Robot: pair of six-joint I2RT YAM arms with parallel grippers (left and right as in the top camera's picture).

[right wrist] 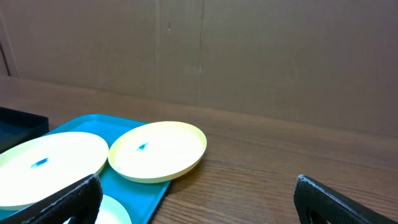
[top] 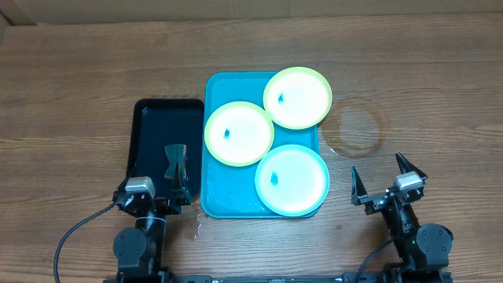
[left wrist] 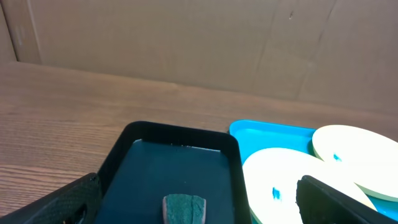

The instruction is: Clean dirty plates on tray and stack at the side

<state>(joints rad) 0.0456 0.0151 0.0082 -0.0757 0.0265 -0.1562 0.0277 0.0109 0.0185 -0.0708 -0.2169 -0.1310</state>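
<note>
We count three round, smooth plastic plates point(top: 239, 133): two with yellow-green rims and one with a light-blue rim point(top: 291, 179), each with a small blue smudge on its pale centre. All three lie on one turquoise tray point(top: 214, 198); the far one juts past its right rim. Beside it, one black tray point(top: 153, 130) holds one green sponge point(left wrist: 183, 209). The left gripper point(left wrist: 199, 182) and the right gripper point(top: 380, 174) both stand spread wide, holding nothing, over the wood-grain table point(top: 71, 94).

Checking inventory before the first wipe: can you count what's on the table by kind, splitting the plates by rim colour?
Yellow-green-rimmed plates: 2
Light-blue-rimmed plate: 1
Turquoise tray: 1
Black tray: 1
Green sponge: 1
Total: 6
</note>
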